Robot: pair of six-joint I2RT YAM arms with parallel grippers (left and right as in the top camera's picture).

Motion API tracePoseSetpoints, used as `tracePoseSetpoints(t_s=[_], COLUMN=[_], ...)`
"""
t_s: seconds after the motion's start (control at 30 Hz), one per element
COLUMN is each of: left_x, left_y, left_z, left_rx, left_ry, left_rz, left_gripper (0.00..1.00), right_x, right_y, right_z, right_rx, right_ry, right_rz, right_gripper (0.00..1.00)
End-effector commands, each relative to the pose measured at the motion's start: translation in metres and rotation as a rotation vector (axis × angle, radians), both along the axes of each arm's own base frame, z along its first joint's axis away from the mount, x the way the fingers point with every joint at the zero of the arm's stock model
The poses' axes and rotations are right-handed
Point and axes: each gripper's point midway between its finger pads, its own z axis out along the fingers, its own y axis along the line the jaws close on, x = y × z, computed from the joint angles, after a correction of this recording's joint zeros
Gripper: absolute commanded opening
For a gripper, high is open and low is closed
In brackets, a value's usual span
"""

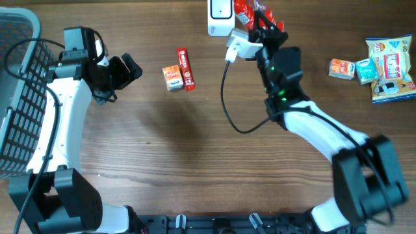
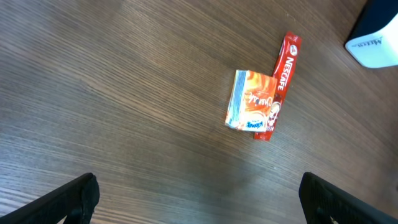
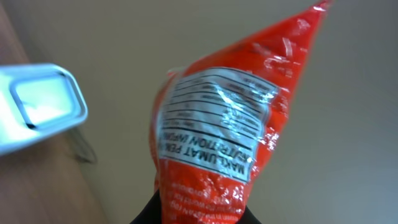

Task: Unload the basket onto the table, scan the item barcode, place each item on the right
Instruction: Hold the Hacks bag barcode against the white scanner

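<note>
Dark wood-grain table [image 1: 195, 156] fills the overhead view. Over it hangs the left tool [image 1: 127, 69], its fingers spread wide with nothing between them. Just ahead of that tool lie a small orange-and-white carton [image 1: 172, 78] and a slim red Nescafe stick sachet [image 1: 186, 68], side by side and touching. To the left of the same tool, at the table's edge, stands a grey wire basket [image 1: 16, 97]. The right tool [image 1: 261, 25] is clamped on a red crinkly plastic packet [image 1: 246, 9], holding it up right beside a white box-shaped scanner [image 1: 220, 16] at the far edge of the table. Well off to that tool's right sit a small orange pouch [image 1: 341, 68], a teal-and-white sachet [image 1: 364, 70] and a large pale snack bag [image 1: 390, 68], bunched together.

From the left wrist, the left tool [image 2: 198, 202] shows as two dark tips in the bottom corners, well apart, with bare table between them. Ahead of it and a little to the right, the carton [image 2: 250, 99] lies against the stick sachet [image 2: 281, 74]. Farther right a corner of the scanner [image 2: 376, 46] shows.

From the right wrist, the packet [image 3: 217, 137] fills the middle of the frame, rising from the tool's dark jaws at the bottom edge. Its white nutrition label faces the camera. The scanner [image 3: 37, 106] sits to the tool's left, near the packet; whether they touch I cannot tell. A plain beige surface lies behind.
</note>
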Motion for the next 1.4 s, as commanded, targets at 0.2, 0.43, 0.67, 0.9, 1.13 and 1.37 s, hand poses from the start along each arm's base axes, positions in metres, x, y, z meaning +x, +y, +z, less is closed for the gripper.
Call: tracePoseSetpoints(t_s=[0.2,0.43,0.67,0.9,1.13,1.37], left_x=[0.0,0.0,0.0,0.0,0.0,0.0], left_y=[0.003,0.003,0.003,0.003,0.003,0.003], left_z=[0.002,0.002,0.002,0.002,0.002,0.002], left_rx=[0.012,0.012,0.012,0.012,0.012,0.012], left_ry=[-0.006,-0.006,-0.006,-0.006,-0.006,-0.006], left_rz=[0.004,0.004,0.004,0.004,0.004,0.004], left_gripper=[1.0,1.0,1.0,1.0,1.0,1.0], right_x=[0.066,0.1,0.102,0.101,0.103,0.11], right_y=[0.03,0.053,0.058,0.063,0.058,0.042], right_z=[-0.05,-0.067,-0.103,-0.125,-0.138,-0.12], right_rx=[-0.457,-0.572,-0.595,-0.582,-0.59,-0.571], right_ry=[-0.17,-0.134,-0.051,-0.02,0.004,-0.049], right_rz=[-0.012,0.057,0.109,0.149,0.147,0.083], right_gripper=[0.04,0.04,0.04,0.04,0.04,0.04])
